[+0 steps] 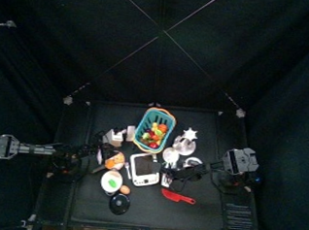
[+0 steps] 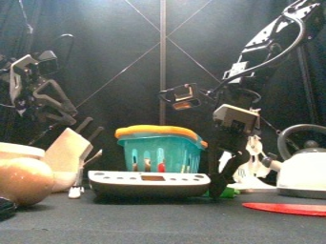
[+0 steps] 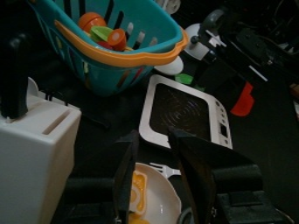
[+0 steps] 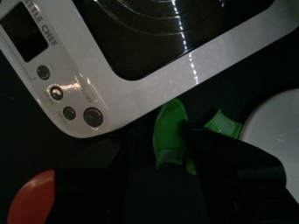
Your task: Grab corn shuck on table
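Observation:
The corn shuck (image 4: 172, 131) is a small green leaf lying on the black table (image 1: 204, 215) beside the white toy cooktop. It also shows in the front view (image 2: 231, 193). My right gripper (image 4: 176, 162) is down at table level with its jaws close on either side of the leaf, not shut on it. It stands right of the cooktop in the top view (image 1: 190, 170) and in the front view (image 2: 227, 183). My left gripper (image 3: 160, 175) is open and empty above a white plate (image 3: 163, 206) at the table's left (image 1: 97, 165).
A teal basket (image 1: 156, 129) of toy food stands behind the cooktop (image 1: 144, 169). A white kettle (image 2: 303, 164) and a red utensil (image 1: 179, 196) lie to the right. A white knife block (image 3: 35, 149) and an orange food piece (image 1: 114, 163) are on the left.

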